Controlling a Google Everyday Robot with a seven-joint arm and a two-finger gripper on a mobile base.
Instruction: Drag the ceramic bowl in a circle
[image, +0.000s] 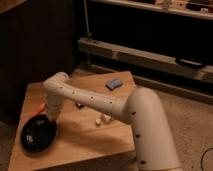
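Camera view: the ceramic bowl is placed near the front left corner of the wooden table. The gripper is seen at the bowl's rim, on the side away from the left edge. Whether it is spread or pressed together cannot be told.

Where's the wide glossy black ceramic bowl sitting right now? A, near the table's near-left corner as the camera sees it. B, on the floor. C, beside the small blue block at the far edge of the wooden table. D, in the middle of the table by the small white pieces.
A: the wide glossy black ceramic bowl lies by the near-left corner of the wooden table, with the gripper down at its rim, well away from the small blue block.
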